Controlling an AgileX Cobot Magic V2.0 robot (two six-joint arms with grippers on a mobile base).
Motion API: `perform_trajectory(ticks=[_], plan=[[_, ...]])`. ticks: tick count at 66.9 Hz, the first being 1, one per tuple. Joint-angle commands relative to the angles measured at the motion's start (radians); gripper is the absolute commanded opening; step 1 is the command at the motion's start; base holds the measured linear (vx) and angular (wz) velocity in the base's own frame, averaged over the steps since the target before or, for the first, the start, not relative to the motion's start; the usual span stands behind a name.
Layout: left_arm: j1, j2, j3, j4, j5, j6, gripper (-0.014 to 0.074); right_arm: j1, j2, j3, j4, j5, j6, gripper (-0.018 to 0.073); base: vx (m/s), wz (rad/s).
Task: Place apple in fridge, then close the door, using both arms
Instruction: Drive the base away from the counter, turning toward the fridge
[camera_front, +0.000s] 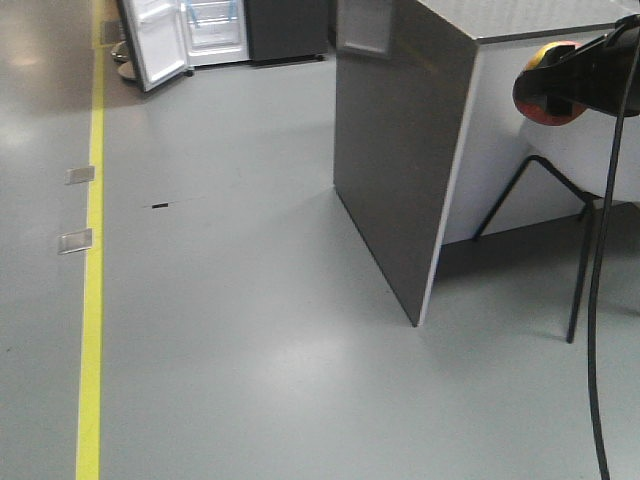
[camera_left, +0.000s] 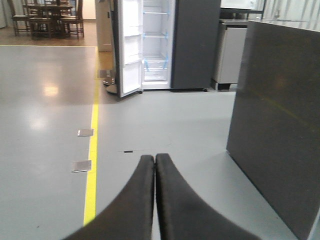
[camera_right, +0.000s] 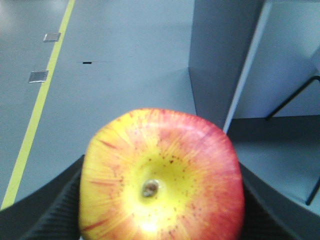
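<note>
We see a smooth, glossy grey floor (camera_left: 190, 125) running through a wide hall, with light glaring off it to the left of the black left gripper (camera_left: 154, 165). Its two curved fingers are pressed together with nothing between them. One yellow painted line (camera_left: 93, 150) runs along the floor just left of this gripper, and two small metal floor plates (camera_left: 85, 132) (camera_left: 81, 166) lie on that line's far side. One short black mark (camera_left: 128, 151) sits on the floor just ahead of the fingertips.

Far ahead of the left gripper stands one tall dark grey fridge (camera_left: 195, 45) with a white interior, its one white-lined door (camera_left: 129, 50) swung open. To the gripper's right rises one dark grey counter side panel (camera_left: 275, 125). A group of wooden chairs (camera_left: 47, 17) shows far off to the left; we cannot count them.

The black right gripper (camera_front: 556, 88) is clamped on the one round red-and-yellow apple (camera_right: 161, 175), a ribbed finger (camera_right: 50, 212) on either side, held in the air beside the counter and well away from the fridge. One black cable (camera_front: 605, 300) hangs below it.
</note>
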Motion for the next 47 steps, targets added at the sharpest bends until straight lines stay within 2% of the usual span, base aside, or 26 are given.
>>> perform_trajectory(ticks=[1,47], plan=[[-0.005,-0.016,0.027,-0.007,-0.073,-0.001,-0.0006,-0.004,-0.037,-0.033,0.014,-0.07,-0.004,0.015,0.07,0.27],[-0.003,-0.016,0.027,-0.007,-0.073,-0.001,-0.0006,-0.004,-0.037,-0.033,0.014,-0.07,-0.004,0.015,0.09,0.33]])
